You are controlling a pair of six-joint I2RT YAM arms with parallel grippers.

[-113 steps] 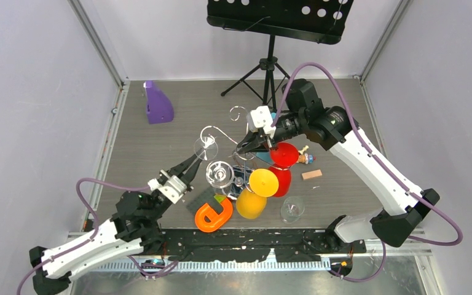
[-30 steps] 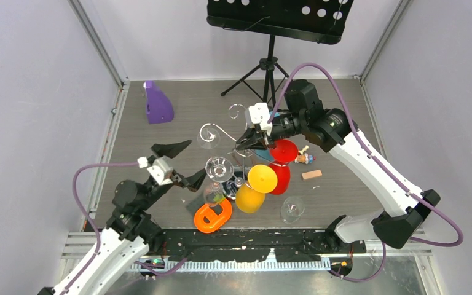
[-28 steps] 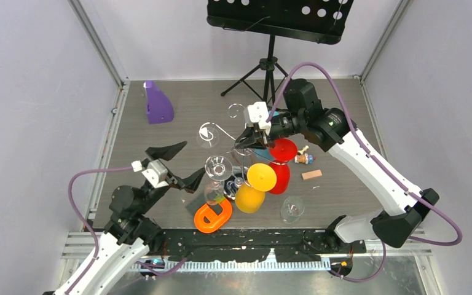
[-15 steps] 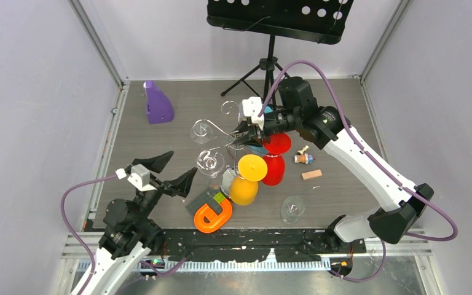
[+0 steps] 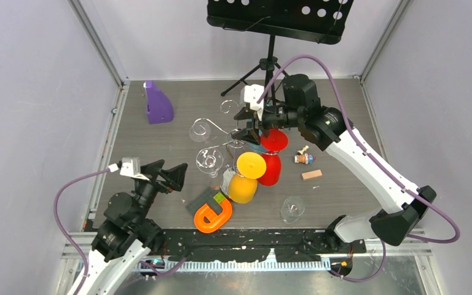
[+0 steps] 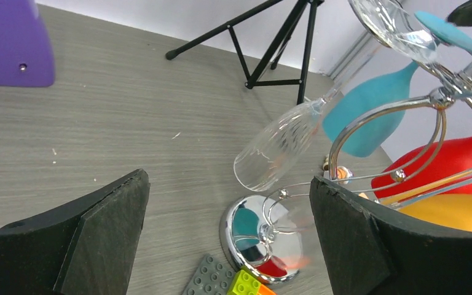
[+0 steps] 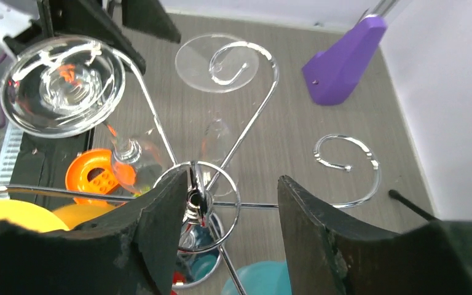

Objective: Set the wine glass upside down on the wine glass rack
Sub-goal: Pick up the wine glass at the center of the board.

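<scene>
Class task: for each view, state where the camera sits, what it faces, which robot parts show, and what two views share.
Top external: above and behind the bases, looking down on the table; both arms, left gripper and right gripper show.
Left wrist: low over the table, facing the wine glass rack from the side; own fingers frame it.
Right wrist: above the rack, looking down on its curled arms; own fingers show.
Shared: both wrist views show the rack and the purple block.

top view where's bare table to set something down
Bare wood table between the purple plastic wedge and the open left gripper, and the far strip from wedge to black tripod stand. Crowded around the chrome wire glass rack, with its coloured glasses and the orange plastic ring.
</scene>
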